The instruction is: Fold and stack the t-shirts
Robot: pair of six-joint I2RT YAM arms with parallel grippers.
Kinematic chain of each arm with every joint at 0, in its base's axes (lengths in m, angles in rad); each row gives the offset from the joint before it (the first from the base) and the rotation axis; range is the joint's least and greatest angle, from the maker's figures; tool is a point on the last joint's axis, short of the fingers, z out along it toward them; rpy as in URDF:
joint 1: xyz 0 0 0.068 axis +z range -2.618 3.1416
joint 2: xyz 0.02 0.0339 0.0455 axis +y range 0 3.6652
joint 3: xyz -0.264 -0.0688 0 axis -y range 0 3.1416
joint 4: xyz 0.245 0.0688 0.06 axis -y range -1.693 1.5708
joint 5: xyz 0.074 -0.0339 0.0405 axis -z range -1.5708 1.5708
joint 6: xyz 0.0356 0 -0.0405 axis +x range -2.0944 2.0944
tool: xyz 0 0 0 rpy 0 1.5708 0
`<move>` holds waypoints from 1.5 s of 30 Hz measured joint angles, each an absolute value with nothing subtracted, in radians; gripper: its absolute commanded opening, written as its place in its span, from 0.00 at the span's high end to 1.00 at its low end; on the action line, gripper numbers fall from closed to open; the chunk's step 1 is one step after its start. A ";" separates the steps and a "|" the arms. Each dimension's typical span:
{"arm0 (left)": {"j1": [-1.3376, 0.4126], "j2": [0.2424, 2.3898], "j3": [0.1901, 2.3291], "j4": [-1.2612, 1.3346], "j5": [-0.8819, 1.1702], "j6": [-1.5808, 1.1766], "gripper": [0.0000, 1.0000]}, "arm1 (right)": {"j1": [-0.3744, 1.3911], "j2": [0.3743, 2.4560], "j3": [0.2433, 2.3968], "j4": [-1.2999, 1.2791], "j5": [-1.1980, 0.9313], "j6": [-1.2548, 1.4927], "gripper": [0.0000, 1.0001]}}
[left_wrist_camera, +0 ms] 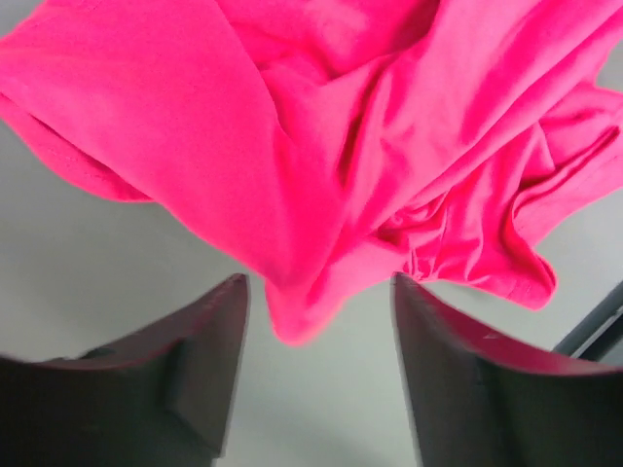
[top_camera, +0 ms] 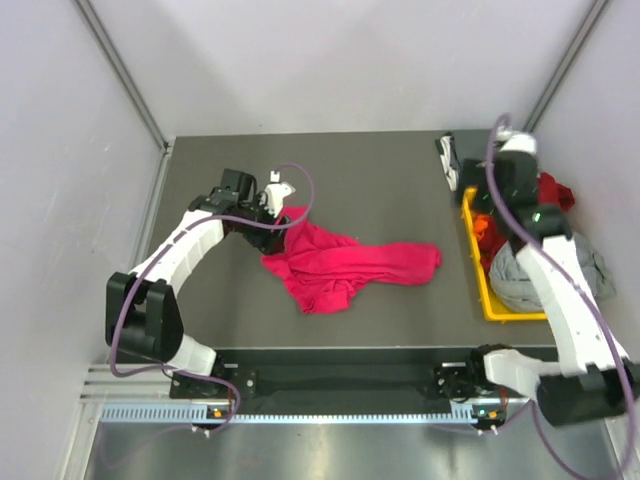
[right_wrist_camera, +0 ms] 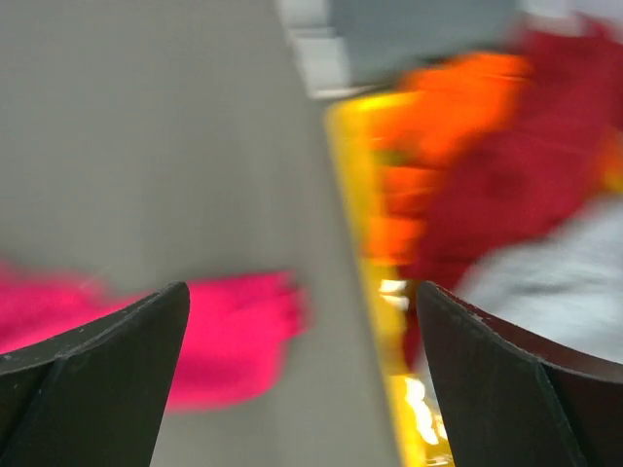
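Pink shirt [top_camera: 345, 265] lies crumpled on the table [top_camera: 380, 170], well off every edge, a corner between the left gripper's [left_wrist_camera: 316, 292] spread fingers; right gripper [right_wrist_camera: 302, 302], also spread, hovers at the bin [top_camera: 512, 316] rim.

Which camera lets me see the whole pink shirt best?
The top external view. It shows almost the whole pink t-shirt, crumpled on the table. The left wrist view is so close that only its folds fit. The right wrist view catches just a blurry pink edge at lower left.
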State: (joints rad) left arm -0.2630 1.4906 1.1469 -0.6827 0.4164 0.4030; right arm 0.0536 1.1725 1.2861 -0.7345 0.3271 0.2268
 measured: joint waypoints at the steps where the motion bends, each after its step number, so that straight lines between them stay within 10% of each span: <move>1: -0.253 1.491 1.150 -0.688 0.426 0.402 0.30 | 0.137 1.133 1.256 -0.709 0.303 0.227 0.00; 9: -0.030 1.500 1.256 -0.680 0.451 0.392 0.28 | 0.648 0.810 0.883 -0.408 0.080 0.281 0.00; 20: -0.039 1.808 1.430 -0.622 0.437 0.323 0.30 | 1.205 1.401 0.855 -0.189 0.223 0.229 0.18; 29: -0.179 1.872 1.489 -0.622 0.413 0.308 0.30 | 1.280 1.708 0.968 -0.005 0.261 0.166 0.44; 33: -0.217 1.899 1.526 -0.620 0.410 0.300 0.29 | 1.280 1.780 0.995 -0.002 0.278 0.164 1.00; 45: -0.294 1.919 1.538 -0.621 0.369 0.286 0.29 | 1.245 1.516 0.863 -0.208 0.338 0.350 1.00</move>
